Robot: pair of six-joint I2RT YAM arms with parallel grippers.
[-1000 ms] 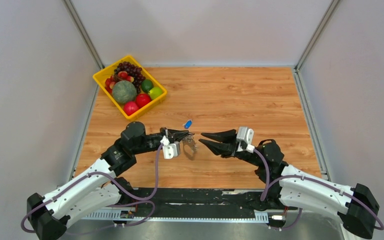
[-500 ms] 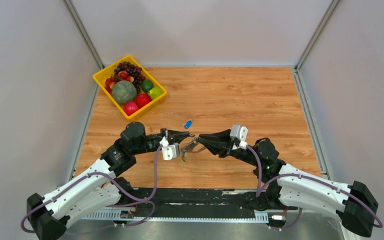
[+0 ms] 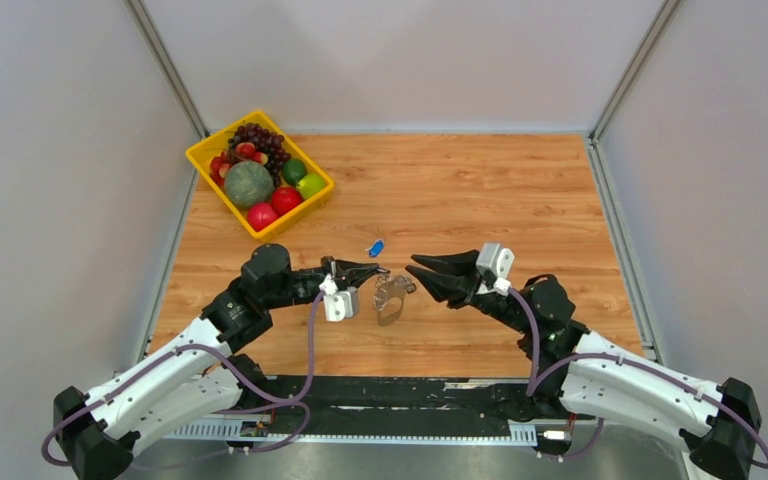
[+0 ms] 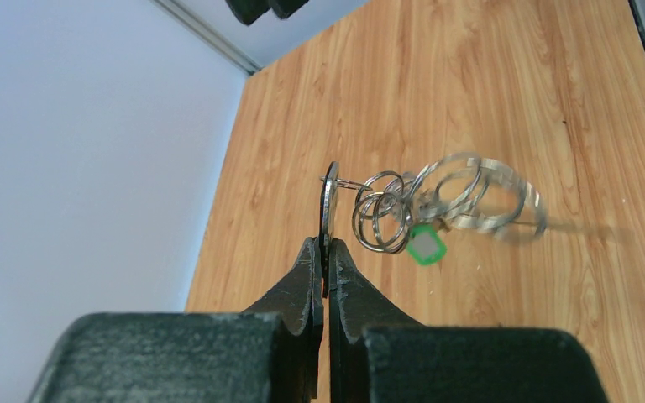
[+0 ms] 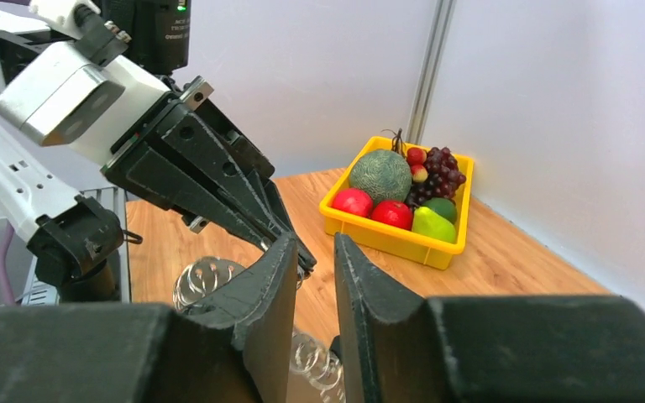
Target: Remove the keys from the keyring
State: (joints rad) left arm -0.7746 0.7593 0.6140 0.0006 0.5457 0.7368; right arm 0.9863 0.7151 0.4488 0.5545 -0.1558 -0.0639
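From above, my left end effector (image 3: 373, 269) is pressed together near the middle of the counter (image 3: 480, 190). It pinches the top of the keys (image 3: 392, 298), which hang at about 4 o'clock from its tips, a grey blurred clump. My right end effector (image 3: 412, 268) faces it from 3 o'clock with its fingers spread and nothing between them. The bunch is just beside its tips, at about 8 o'clock, and apart from them as far as I can tell. A small blue tag (image 3: 376, 247) lies alone on the wood at 12 o'clock from the bunch, and a yellow basket (image 3: 208, 150) of fruit sits far off at 10 o'clock.

Through my left wrist camera, the fingers (image 4: 309, 277) clamp one flat metal piece seen edge-on, standing up at 12 o'clock from the tips. From it the thin wire loops of the keyring (image 4: 378, 222) overlap toward 3 o'clock, sharp and silvery. A green plastic tag (image 4: 427, 248) hangs beneath them. Further toward 3 o'clock the rest of the bunch is smeared into pale grey arcs, so I cannot count the keys.

Through my right wrist camera, the two dark fingers (image 5: 361, 285) stand apart with a bare gap. My left end effector reaches in from 10 o'clock. Blurred silvery loops show at 8 o'clock and low at 6 o'clock, partly hidden behind my fingers.
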